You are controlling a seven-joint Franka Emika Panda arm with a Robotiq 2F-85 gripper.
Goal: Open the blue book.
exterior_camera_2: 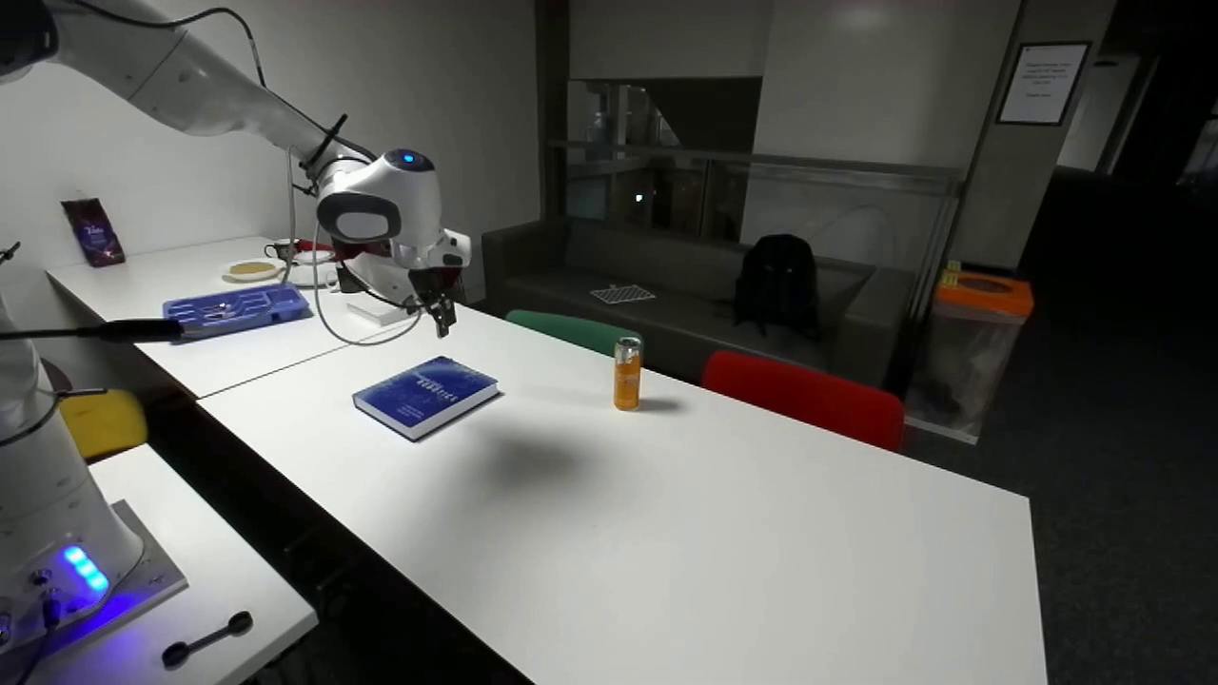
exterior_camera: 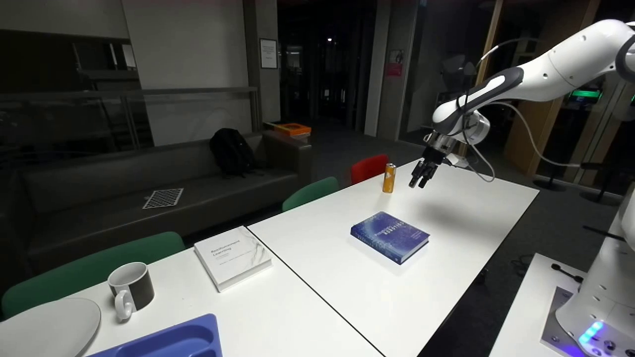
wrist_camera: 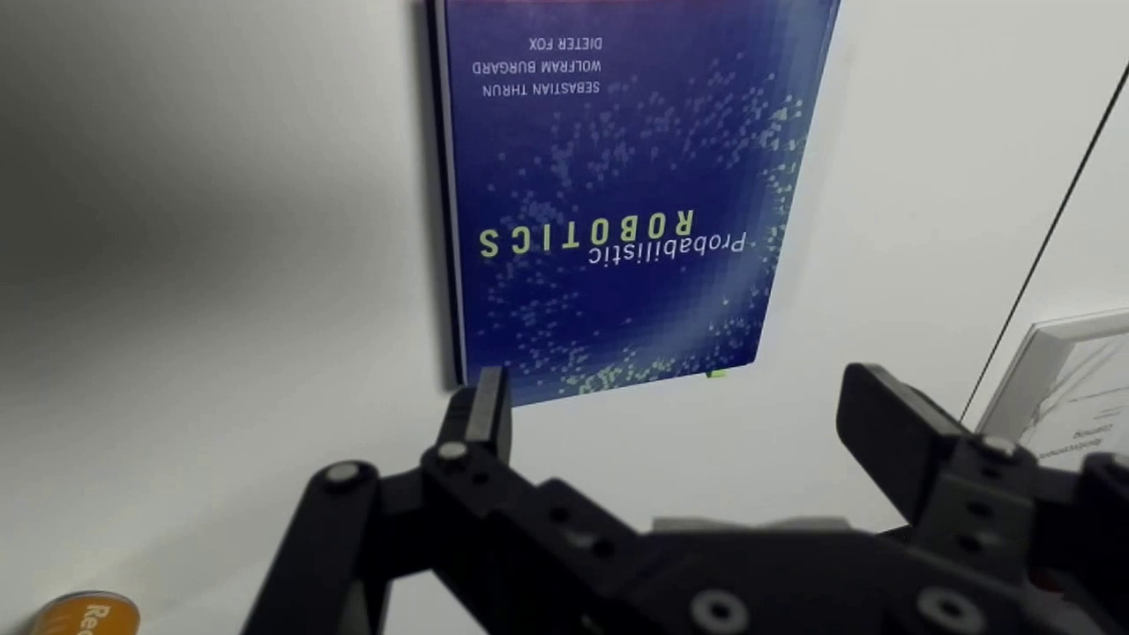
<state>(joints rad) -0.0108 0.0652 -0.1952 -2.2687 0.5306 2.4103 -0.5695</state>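
The wrist view presented the cover of the blue book (wrist_camera: pixel 617 159) most clearly: the title "Probabilistic ROBOTICS" and three author names were legible there, inverted, and a small green tab (wrist_camera: pixel 715 374) projected from one edge. The lettered spine (exterior_camera: pixel 374 246) was exposed in an exterior view; white page edges (exterior_camera_2: pixel 457 411) showed along two sides in an exterior view. A dark packet (exterior_camera_2: pixel 93 231), tilted, at the far end of the white table (exterior_camera_2: pixel 780 533), was recorded in an exterior view alone.

The blue book lay flat and closed on the table, front side up, across a seam (exterior_camera: pixel 308 284) from a white book (exterior_camera: pixel 232 257) marked "Reinforcement Learning". The cover was dark blue with scattered pale dots and lime and white lettering.

The gripper (wrist_camera: pixel 675 392) was positioned above the table, apart from the blue book, with its fingers (wrist_camera: pixel 485 410) set wide. In the wrist view, one finger masked a corner of the cover.

An orange can (exterior_camera: pixel 389 177) stood upright near the table edge, close to a red chair (exterior_camera: pixel 368 168). The arm (exterior_camera_2: pixel 205 90) partly masked the white book in an exterior view. A mug (exterior_camera: pixel 139 290) stood beside a plate (exterior_camera: pixel 47 327), itself partly out of view. A blue tray (exterior_camera_2: pixel 195 329) held small items that could not be identified.
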